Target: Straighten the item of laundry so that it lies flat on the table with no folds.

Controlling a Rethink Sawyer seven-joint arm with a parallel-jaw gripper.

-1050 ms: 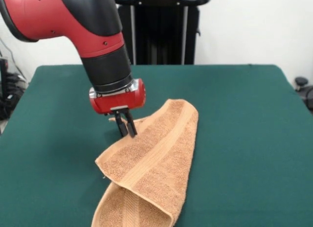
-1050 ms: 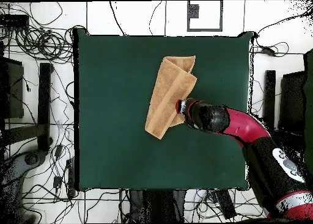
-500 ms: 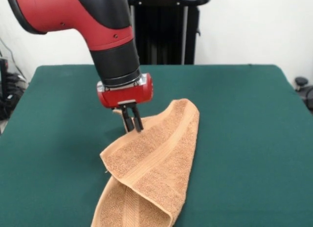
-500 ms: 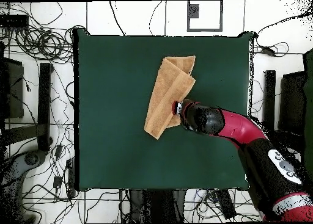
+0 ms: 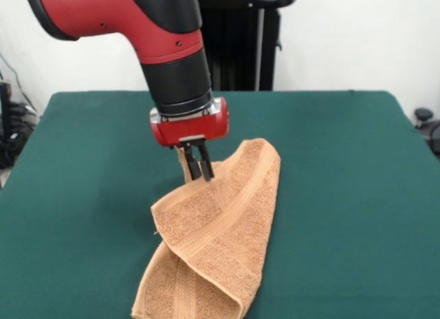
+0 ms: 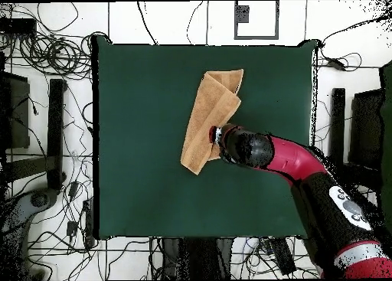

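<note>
The orange-tan towel (image 5: 220, 229) lies folded over on itself on the dark green table (image 5: 344, 195), running from the centre toward the near edge in the front view. A woven band runs along its length. My gripper (image 5: 200, 172) is shut on the towel's upper edge, holding that fold slightly lifted off the table. In the overhead view the towel (image 6: 205, 117) shows as a narrow folded strip, and my gripper (image 6: 215, 135) sits at its lower right side, mostly covered by the arm.
Bare green table (image 6: 138, 140) surrounds the towel on all sides. Off the table, cables (image 6: 46, 48) and dark stands (image 6: 55, 132) crowd the floor. The black pedestal (image 5: 227, 51) stands behind the table's far edge.
My gripper, holding the towel's edge, has moved to the right in the front view, dragging the upper fold across with it. The towel's left corner shifted the same way.
</note>
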